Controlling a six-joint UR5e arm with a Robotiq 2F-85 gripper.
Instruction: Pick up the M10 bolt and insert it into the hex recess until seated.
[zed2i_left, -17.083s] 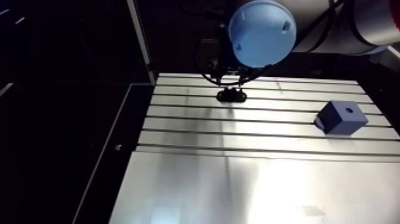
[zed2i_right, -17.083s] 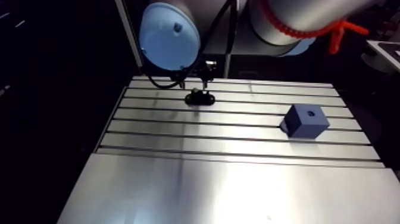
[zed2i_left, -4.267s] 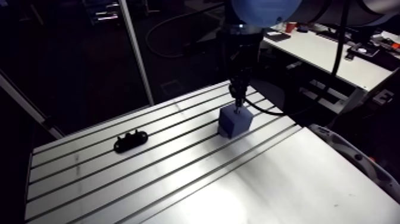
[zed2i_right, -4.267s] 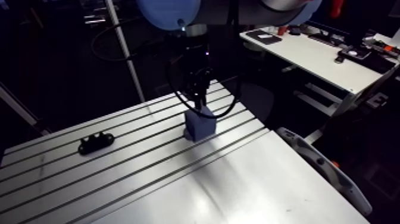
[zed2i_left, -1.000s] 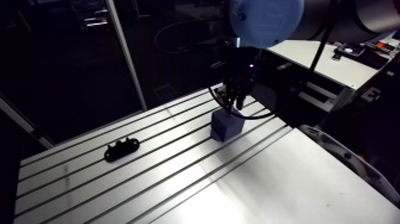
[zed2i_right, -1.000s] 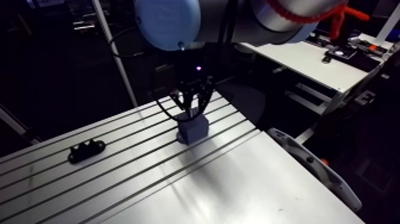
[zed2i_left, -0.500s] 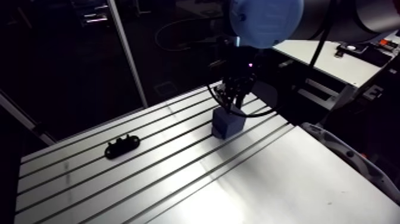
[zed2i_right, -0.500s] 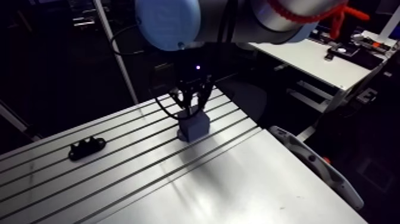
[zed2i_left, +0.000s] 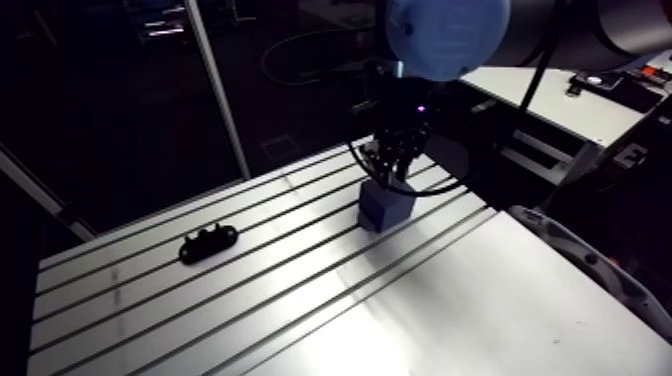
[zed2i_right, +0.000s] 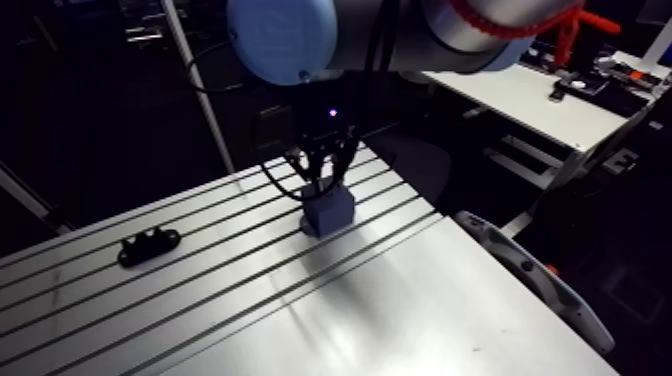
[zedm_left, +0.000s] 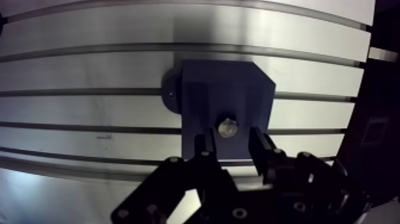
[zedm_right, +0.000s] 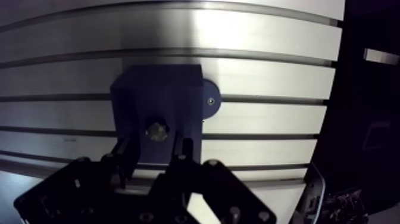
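The gripper (zedm_left: 232, 143) is hanging over the blue block (zedm_left: 226, 95), which is standing on the slotted aluminium table (zedm_left: 89, 71); its two fingers (zedm_left: 205, 146) are standing a modest way apart with nothing pressed between them, so the hand is holding nothing. Taking twelve o'clock as straight ahead of the fingers in the wrist view, the M10 bolt (zedm_left: 227, 127) is sitting at twelve o'clock of the gripper, just beyond the fingertips and in line with the gap between them; one finger is lying at about seven o'clock of the bolt and the other at about five o'clock, and neither is touching it. The bolt's bright head is showing in the hex recess on the block's top face; how deep it is sitting there I cannot tell. A round tab (zedm_left: 171, 95) with a small screw is sticking out from one side wall of the block, resting on the table.

In the arm view the gripper is coming down at twelve o'clock of the block and hovering close over its top; the block is straddling the table's slots near the far edge. A small black holder (zed2i_left: 208, 242) is lying on the slotted part of the table at roughly nine o'clock of the block, well apart from it; the smooth plate of the table is spreading out at about six o'clock of the block.
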